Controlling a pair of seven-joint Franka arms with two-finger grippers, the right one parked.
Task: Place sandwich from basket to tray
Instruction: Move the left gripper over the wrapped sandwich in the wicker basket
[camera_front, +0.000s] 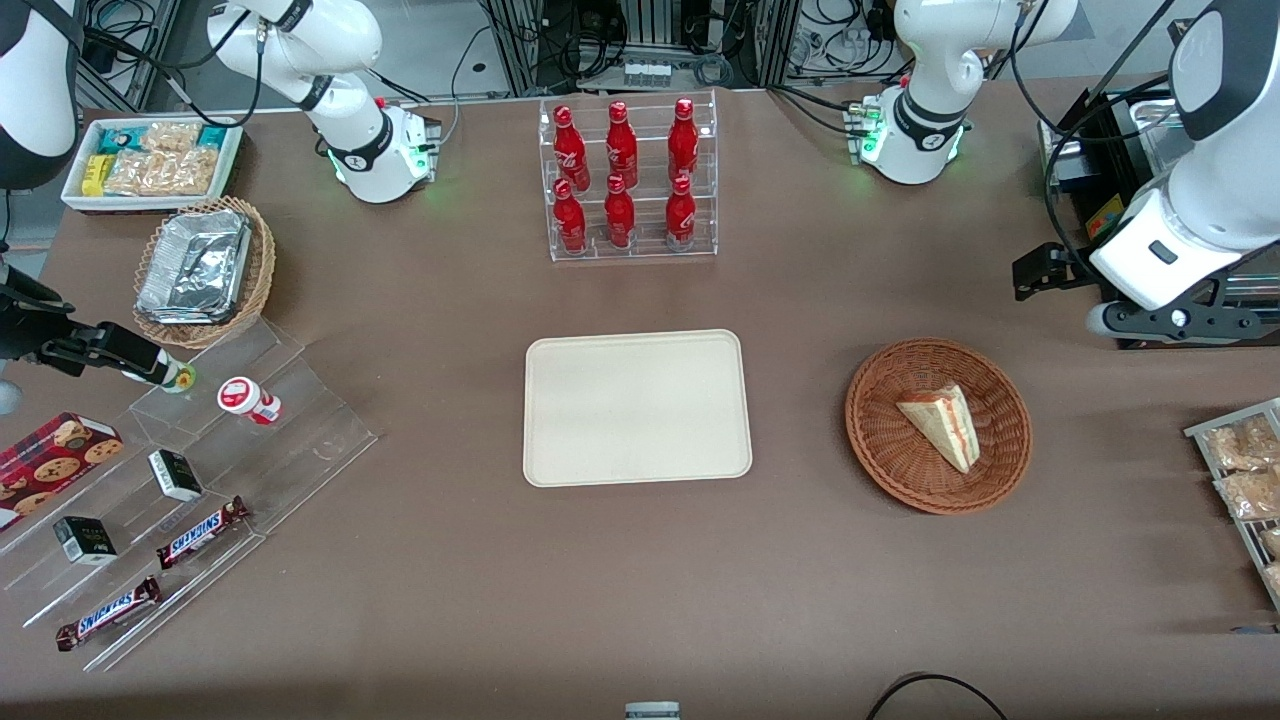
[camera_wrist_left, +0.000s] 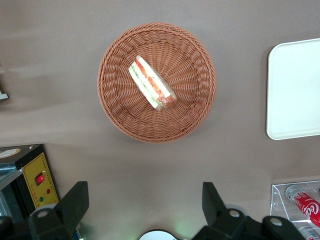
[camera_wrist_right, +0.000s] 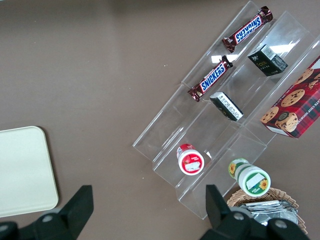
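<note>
The sandwich (camera_front: 941, 424) lies in the basket (camera_front: 880, 440) (near the centre). The gripper (camera_wrist_left: 145, 202) hangs above the table beside the basket with fingers spread wide, gripping nothing; bare table separates the basket from the tray (camera_front: 637, 408).

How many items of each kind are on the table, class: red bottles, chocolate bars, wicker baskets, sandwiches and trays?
Red bottles: 6
Snickers bars: 2
Wicker baskets: 2, the reddish-brown basket and the foil-lined basket
Sandwich: 1, in the reddish-brown basket
Tray: 1, nothing on it
Total: 12
The gripper hangs open above the table beside the reddish-brown basket.
</note>
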